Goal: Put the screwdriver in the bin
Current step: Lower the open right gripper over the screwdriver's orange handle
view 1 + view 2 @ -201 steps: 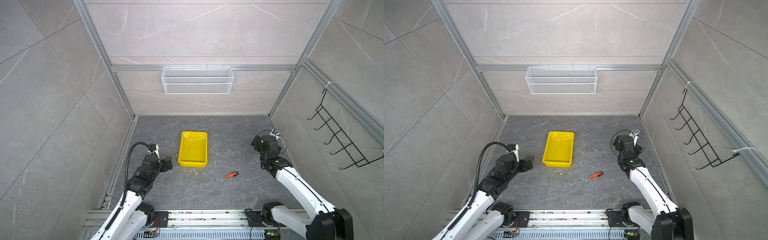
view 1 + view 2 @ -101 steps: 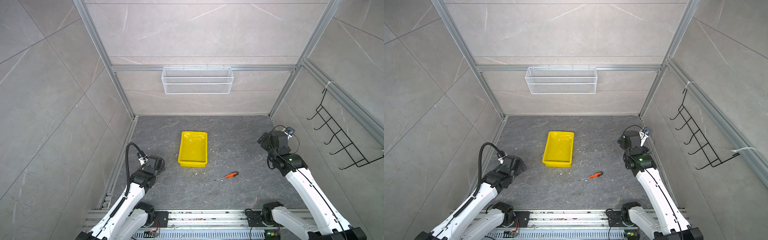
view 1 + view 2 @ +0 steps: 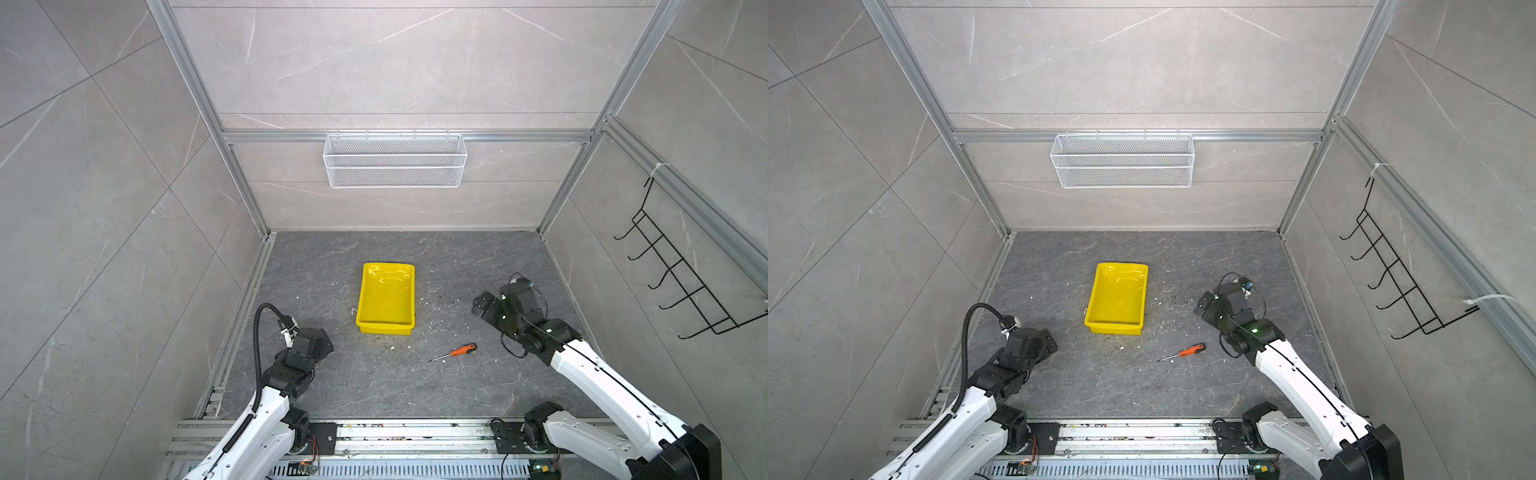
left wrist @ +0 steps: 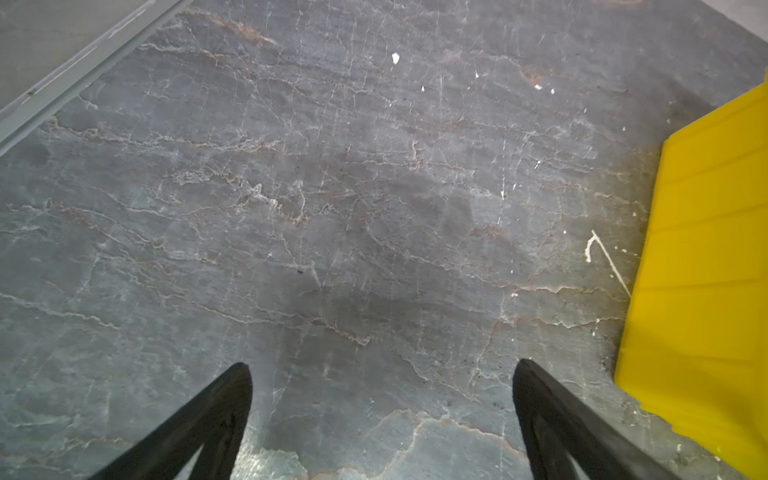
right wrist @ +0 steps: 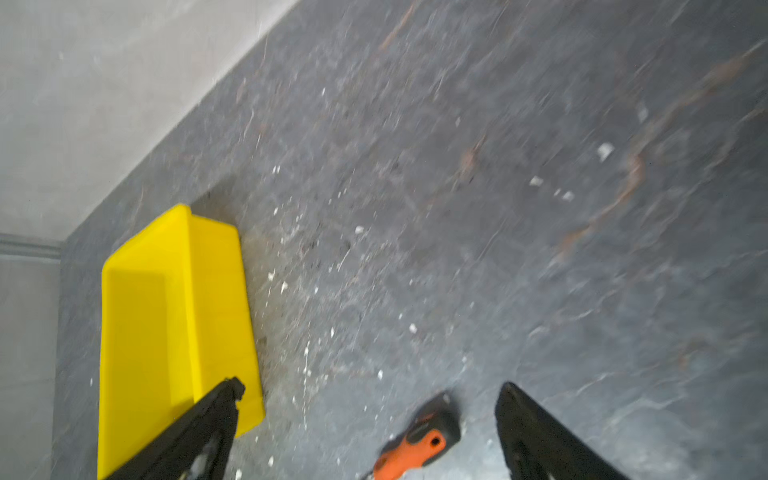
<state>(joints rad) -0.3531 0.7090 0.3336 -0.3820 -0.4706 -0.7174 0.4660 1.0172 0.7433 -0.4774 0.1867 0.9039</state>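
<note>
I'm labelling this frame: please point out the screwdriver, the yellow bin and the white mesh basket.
screwdriver [image 3: 460, 351]: in a top view, on its orange handle.
yellow bin [image 3: 385, 299]: in a top view, on its bare inner floor.
white mesh basket [image 3: 395, 171]: in a top view, on its front mesh wall.

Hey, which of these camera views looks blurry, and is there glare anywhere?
Right wrist view: smeared all over, the screwdriver soft-edged. Left wrist view: sharp, with crisp veins in the floor. Both top views: sharp, with white glare inside the far end of the bin.
</note>
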